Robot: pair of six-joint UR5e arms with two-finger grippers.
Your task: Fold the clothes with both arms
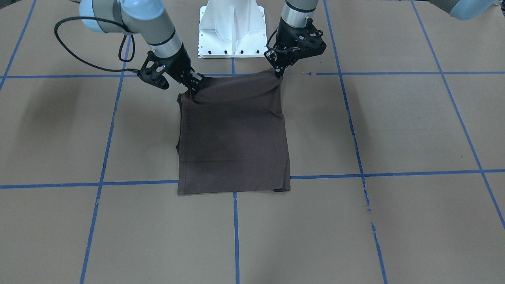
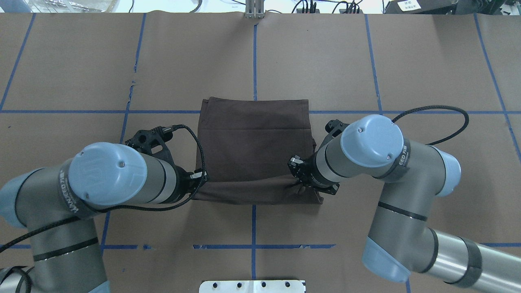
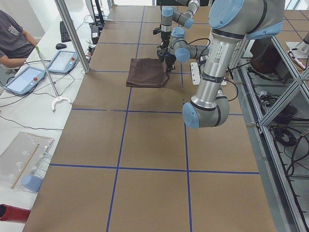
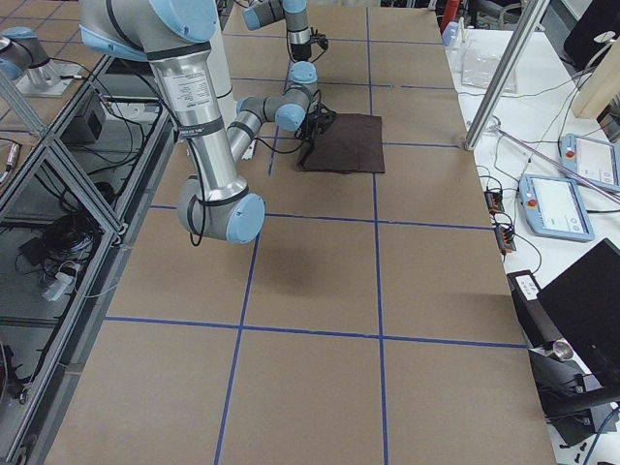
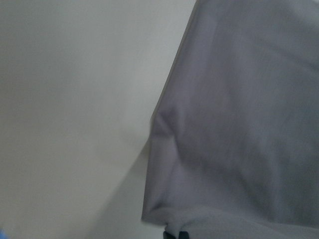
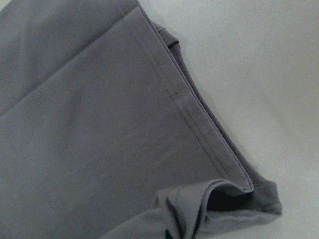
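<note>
The dark brown-grey T-shirt (image 1: 232, 138) lies folded into a rectangle in the middle of the table, and it also shows in the overhead view (image 2: 252, 138). My left gripper (image 1: 280, 74) is shut on the corner of the shirt's edge nearest the robot, seen at the left of the overhead view (image 2: 202, 179). My right gripper (image 1: 193, 90) is shut on the other near corner (image 2: 299, 188). That edge is pulled up into small peaks at both grips. The wrist views show the cloth close up, on the left (image 5: 239, 124) and on the right (image 6: 99, 124) with a stitched hem. Collar, lettering and label are hidden.
The white pedestal base (image 1: 232, 31) stands just behind the shirt's gripped edge. Blue tape lines (image 1: 234, 232) divide the brown table cover into squares. An operator (image 3: 14, 41) and tablets (image 3: 24, 79) are beyond the far table edge.
</note>
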